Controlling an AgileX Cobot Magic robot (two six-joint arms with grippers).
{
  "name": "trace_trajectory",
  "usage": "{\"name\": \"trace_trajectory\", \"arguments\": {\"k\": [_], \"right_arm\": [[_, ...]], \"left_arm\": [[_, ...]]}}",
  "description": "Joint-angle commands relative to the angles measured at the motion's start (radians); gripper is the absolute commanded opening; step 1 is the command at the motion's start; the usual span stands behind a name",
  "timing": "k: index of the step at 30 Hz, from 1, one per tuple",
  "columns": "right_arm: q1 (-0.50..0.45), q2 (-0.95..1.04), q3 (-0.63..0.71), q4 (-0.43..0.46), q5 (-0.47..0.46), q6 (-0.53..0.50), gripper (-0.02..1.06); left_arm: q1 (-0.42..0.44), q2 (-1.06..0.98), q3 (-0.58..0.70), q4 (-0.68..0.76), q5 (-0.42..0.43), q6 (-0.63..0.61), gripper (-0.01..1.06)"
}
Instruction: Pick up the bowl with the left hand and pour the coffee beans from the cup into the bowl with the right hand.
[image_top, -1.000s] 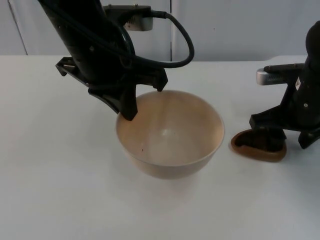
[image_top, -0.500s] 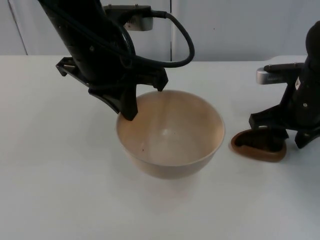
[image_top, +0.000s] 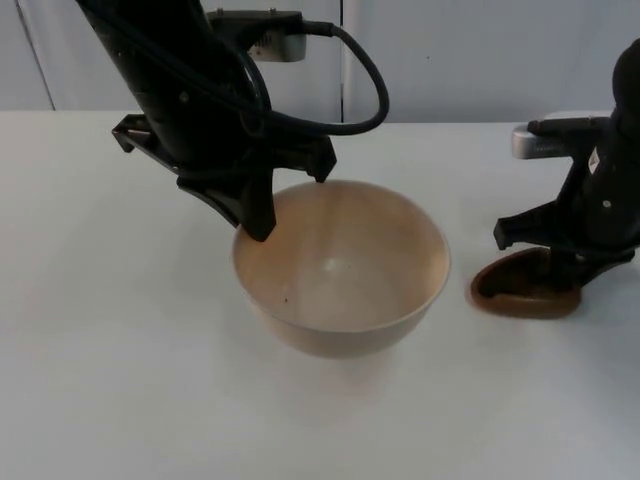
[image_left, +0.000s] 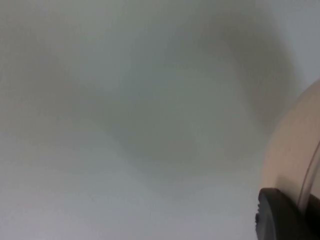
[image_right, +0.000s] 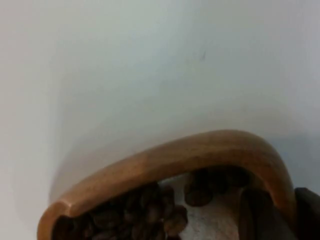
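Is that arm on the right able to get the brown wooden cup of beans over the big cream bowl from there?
Probably yes. The right gripper is at the brown wooden cup, one finger inside its rim, and bare white table lies between it and the cream bowl, whose rim the left gripper holds.

The bowl (image_top: 340, 268) in my left gripper (image_top: 262, 215) looks like smooth, matt cream ceramic or plastic, I cannot tell which, its inner wall softly tinted tan. My jaws are matt black plastic. The cup (image_right: 165, 165) my right gripper (image_top: 560, 270) grips looks like wood: warm brown, smooth, with a slight satin sheen along its rounded rim. The coffee beans (image_right: 145, 212) inside are dark brown and faintly glossy. The counter (image_top: 110, 380) is a smooth, matt white surface.
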Motion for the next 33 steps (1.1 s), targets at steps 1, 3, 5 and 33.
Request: {"name": "trace_trajectory", "arguments": {"k": [1,3,5,33], "right_arm": [[0.003,-0.005,0.007,-0.007,-0.011,0.006,0.0],[0.003,-0.009,0.007,-0.009,-0.011,0.006,0.0],[0.003,-0.024,0.007,-0.013,0.006,0.003,0.0],[0.003,-0.494,0.007,-0.094,0.296,-0.095,0.0]], "left_arm": [[-0.005,-0.003,-0.003,-0.012,0.005,-0.001,0.0],[-0.005,-0.003,-0.003,-0.012,0.005,-0.001,0.0],[-0.005,-0.003,-0.003,-0.012,0.005,-0.001,0.0],[-0.005,-0.003,-0.003,-0.012,0.01,-0.001,0.0]]}}
